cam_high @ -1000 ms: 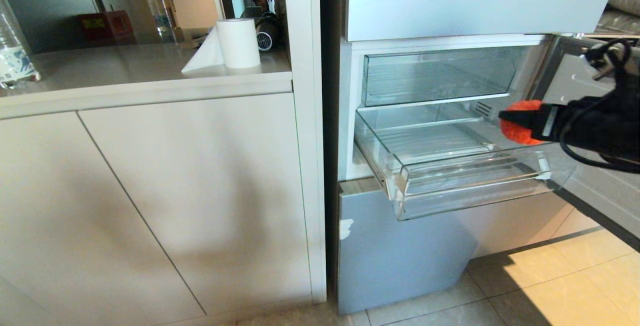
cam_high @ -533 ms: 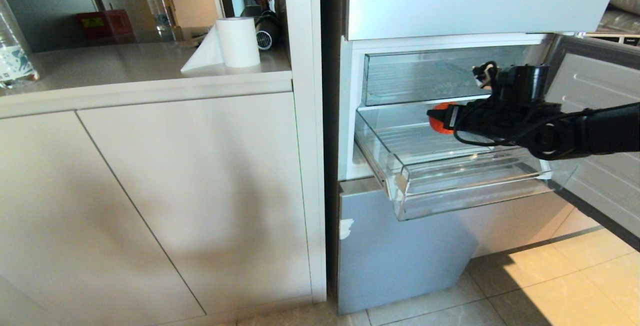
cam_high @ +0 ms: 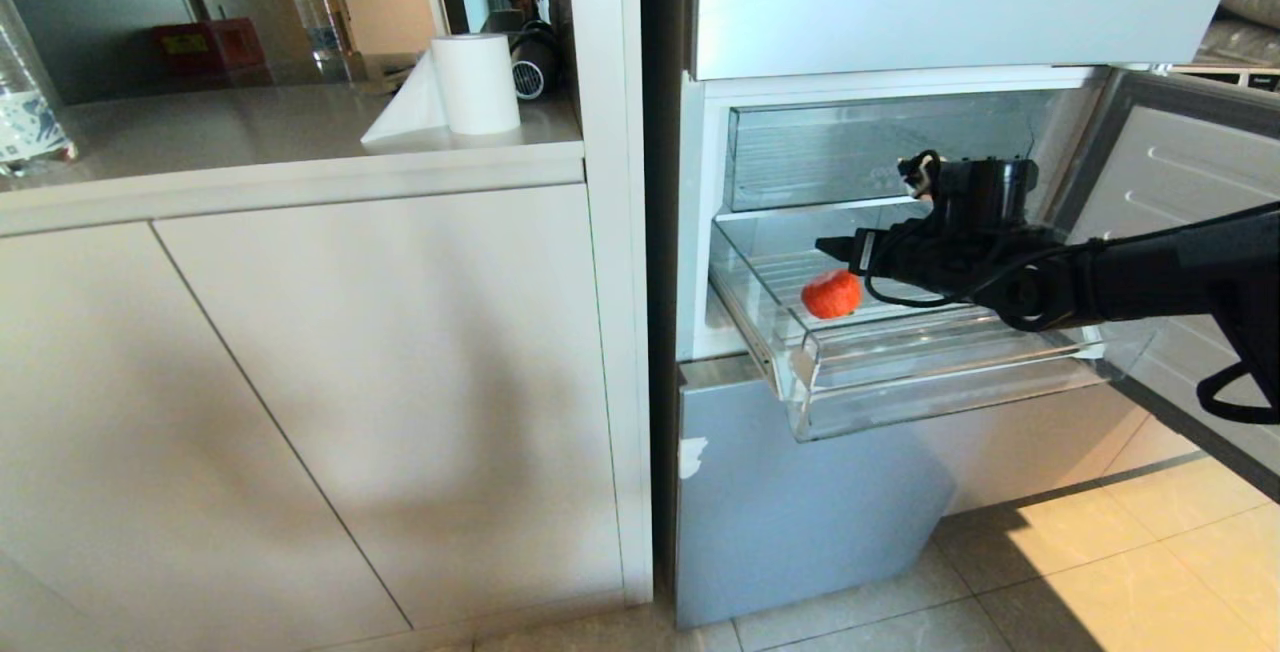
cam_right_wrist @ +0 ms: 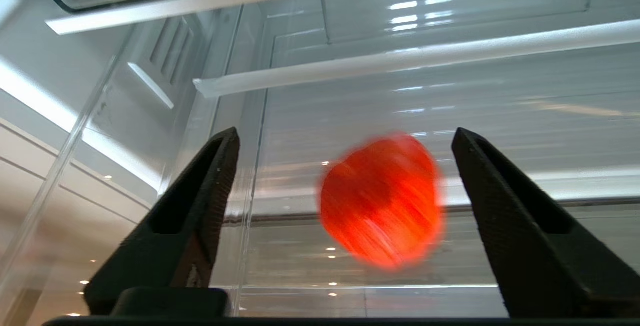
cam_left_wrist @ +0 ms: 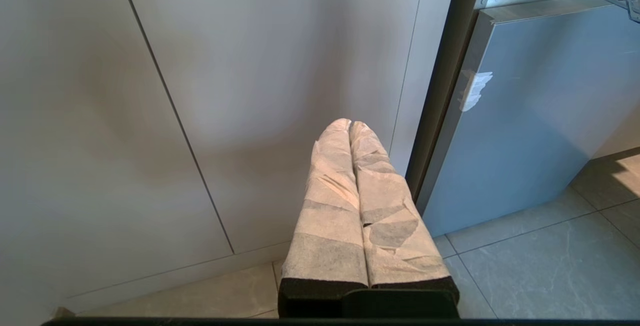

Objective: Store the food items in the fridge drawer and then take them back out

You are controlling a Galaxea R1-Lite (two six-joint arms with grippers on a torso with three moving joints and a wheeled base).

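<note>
A round red food item (cam_high: 832,293) lies in the pulled-out clear fridge drawer (cam_high: 930,387), near its left side. In the right wrist view the same red food item (cam_right_wrist: 382,200) appears blurred between the fingers, touching neither. My right gripper (cam_high: 830,247) reaches in over the drawer from the right, just above the fruit, and stands open (cam_right_wrist: 345,138) with nothing held. My left gripper (cam_left_wrist: 349,125) is shut, its tape-wrapped fingers pressed together, low in front of the cabinet doors; it does not show in the head view.
A second clear drawer (cam_high: 880,147) sits closed above the open one. The open fridge door (cam_high: 1190,262) stands at the right. A counter (cam_high: 290,132) at the left carries a paper roll (cam_high: 475,84) and bottles. Tiled floor (cam_high: 1100,552) lies below.
My right arm moved left into the fridge over the drawer carrying the red food item. The gripper then opened and the fruit dropped into the drawer.
</note>
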